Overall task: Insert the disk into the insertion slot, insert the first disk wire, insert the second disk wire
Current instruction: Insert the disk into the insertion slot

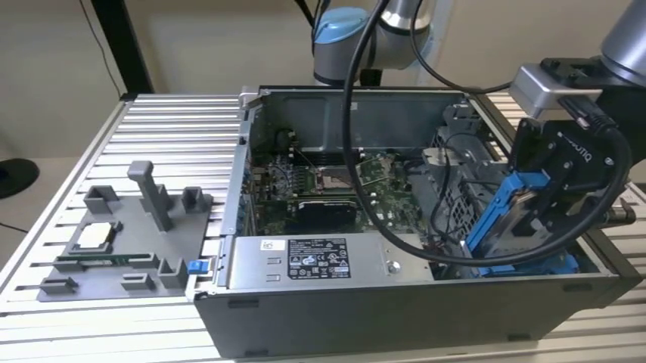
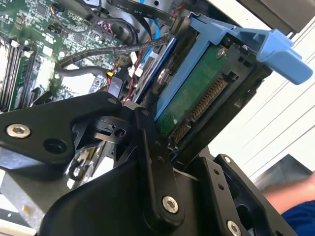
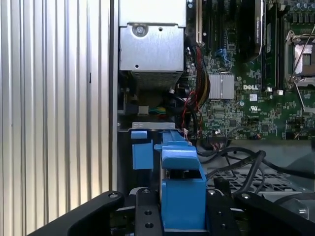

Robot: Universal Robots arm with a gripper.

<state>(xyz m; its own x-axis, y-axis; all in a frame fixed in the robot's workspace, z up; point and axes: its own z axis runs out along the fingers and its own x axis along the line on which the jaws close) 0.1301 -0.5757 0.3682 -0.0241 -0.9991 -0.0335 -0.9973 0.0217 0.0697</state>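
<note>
Blue-framed disk — clamped by gripper | tilted over insertion slot

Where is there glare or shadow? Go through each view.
Exterior view: soft, even light; the computer case is shaded inside. Second wrist view: the table behind the disk is blown out white. First wrist view: pale glare streaks run along the table slats, and the motherboard is evenly lit.
</note>
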